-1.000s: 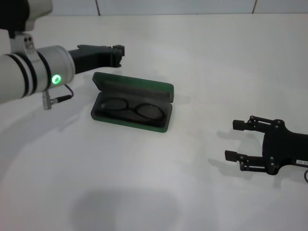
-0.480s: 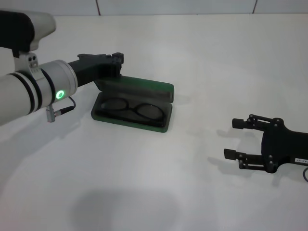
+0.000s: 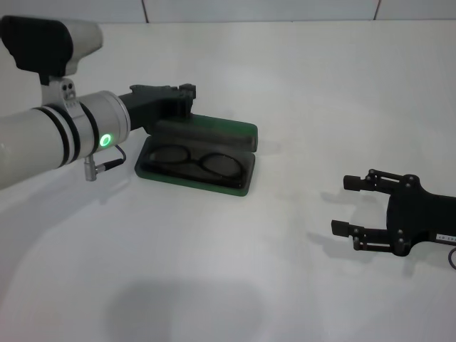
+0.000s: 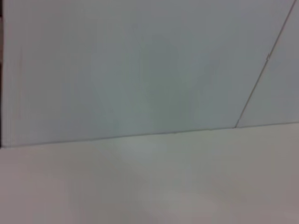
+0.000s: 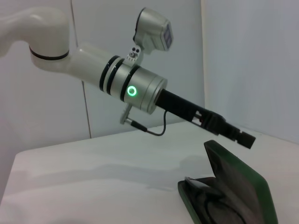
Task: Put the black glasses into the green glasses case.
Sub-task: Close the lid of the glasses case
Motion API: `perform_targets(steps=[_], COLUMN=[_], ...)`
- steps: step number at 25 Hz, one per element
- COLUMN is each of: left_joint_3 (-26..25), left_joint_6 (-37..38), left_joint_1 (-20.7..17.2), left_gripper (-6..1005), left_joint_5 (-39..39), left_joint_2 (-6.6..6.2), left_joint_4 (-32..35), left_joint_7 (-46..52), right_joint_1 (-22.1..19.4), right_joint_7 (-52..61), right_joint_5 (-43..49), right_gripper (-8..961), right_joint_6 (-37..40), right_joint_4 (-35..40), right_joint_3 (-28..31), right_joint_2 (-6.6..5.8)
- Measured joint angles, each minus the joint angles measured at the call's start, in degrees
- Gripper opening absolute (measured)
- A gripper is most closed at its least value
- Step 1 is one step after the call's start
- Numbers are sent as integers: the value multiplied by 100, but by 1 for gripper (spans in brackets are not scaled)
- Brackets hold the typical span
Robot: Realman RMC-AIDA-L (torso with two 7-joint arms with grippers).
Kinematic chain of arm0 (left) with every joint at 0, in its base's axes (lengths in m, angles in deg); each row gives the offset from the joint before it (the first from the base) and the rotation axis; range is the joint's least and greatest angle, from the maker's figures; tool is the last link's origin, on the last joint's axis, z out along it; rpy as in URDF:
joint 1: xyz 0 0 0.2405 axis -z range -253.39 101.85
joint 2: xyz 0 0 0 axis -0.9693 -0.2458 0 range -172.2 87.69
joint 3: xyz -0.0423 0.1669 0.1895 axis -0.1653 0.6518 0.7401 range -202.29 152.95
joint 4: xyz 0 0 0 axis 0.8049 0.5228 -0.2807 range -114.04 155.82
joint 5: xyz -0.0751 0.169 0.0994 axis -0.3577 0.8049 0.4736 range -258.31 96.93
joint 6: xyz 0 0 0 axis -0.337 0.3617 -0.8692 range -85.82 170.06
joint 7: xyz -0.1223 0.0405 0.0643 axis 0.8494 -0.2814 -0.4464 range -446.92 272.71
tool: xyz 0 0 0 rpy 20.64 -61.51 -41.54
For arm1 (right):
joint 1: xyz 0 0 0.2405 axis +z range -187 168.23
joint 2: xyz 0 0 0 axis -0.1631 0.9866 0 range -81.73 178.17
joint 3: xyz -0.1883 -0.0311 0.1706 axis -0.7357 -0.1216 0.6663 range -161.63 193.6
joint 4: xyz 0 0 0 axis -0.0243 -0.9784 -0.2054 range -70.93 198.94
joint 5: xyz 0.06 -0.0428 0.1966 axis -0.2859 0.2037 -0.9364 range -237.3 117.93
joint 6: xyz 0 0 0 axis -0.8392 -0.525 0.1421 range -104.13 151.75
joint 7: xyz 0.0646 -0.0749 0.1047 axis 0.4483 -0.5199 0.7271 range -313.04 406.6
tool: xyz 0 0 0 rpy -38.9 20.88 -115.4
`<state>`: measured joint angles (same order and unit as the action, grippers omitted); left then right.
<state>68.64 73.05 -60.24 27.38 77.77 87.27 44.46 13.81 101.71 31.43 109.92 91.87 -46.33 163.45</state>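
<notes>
Since a second ago the left gripper (image 3: 187, 96) has slid over the green glasses case (image 3: 214, 187); finger state unclear. Black glasses (image 3: 194, 158) lie inside; apparently only closing remains. Right gripper (image 3: 343, 206) rests spread, well apart

Bright, even overhead light is washing the white table (image 3: 299, 85), soft shadows are pooling underneath things, and the left wrist view is looking totally blurry.
</notes>
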Motion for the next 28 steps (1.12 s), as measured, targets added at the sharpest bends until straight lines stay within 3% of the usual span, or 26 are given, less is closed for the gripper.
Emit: perform_targets(steps=[28], left_joint_3=[12], left_joint_6=[-152], left_joint_1=[31], left_gripper=[-1], left_joint_5=[-2], left_joint_2=[12], left_joint_4=[-284], left_joint_7=[-290], right_joint_1=[73], right_joint_7=[0], right_joint_5=[4], right_gripper=[767], right_joint_6=[2], right_joint_4=[4], right_joint_3=[0], right_joint_2=[-1])
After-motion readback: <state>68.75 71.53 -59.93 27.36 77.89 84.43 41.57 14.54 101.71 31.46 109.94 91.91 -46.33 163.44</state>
